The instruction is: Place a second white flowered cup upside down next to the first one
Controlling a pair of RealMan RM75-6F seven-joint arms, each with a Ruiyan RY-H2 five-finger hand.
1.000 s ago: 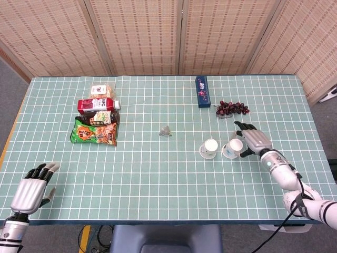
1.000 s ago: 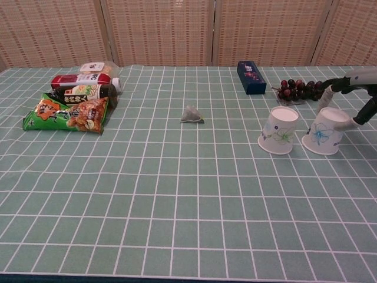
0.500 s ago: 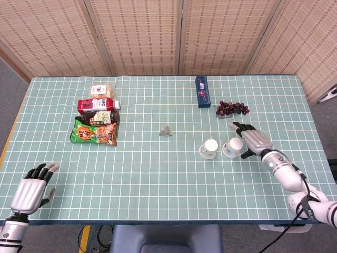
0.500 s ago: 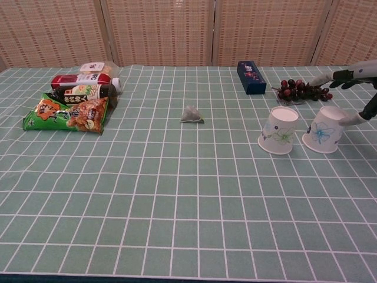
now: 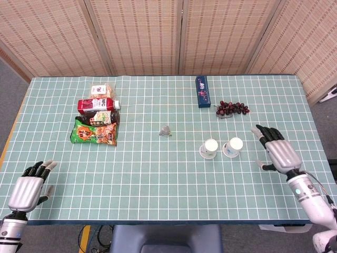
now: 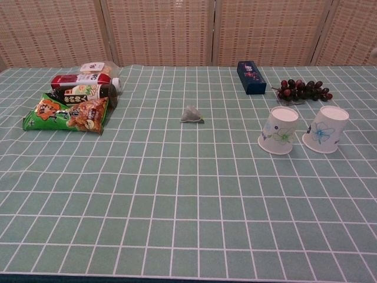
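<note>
Two white flowered paper cups sit upside down side by side, right of centre on the table (image 6: pixel 177 236): second cup (image 6: pixel 324 129) with blue flower, first cup (image 6: pixel 278 130) with green. Both tapered, just apart. Right hand (image 5: pixel 277 149) empty, fingers spread, clear of the cups. Left hand (image 5: pixel 29 187) lower left, holding nothing, fingers loosely apart. Grapes (image 6: pixel 303 89) behind.

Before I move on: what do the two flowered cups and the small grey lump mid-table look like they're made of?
Both cups, the green-flowered one and the blue-flowered one, look like thin matte paper: printed flowers on the sides, and a flat recessed base facing up. The grey lump looks like a pyramid tea bag of thin mesh: creased, slightly translucent. That one is uncertain at this size.
</note>
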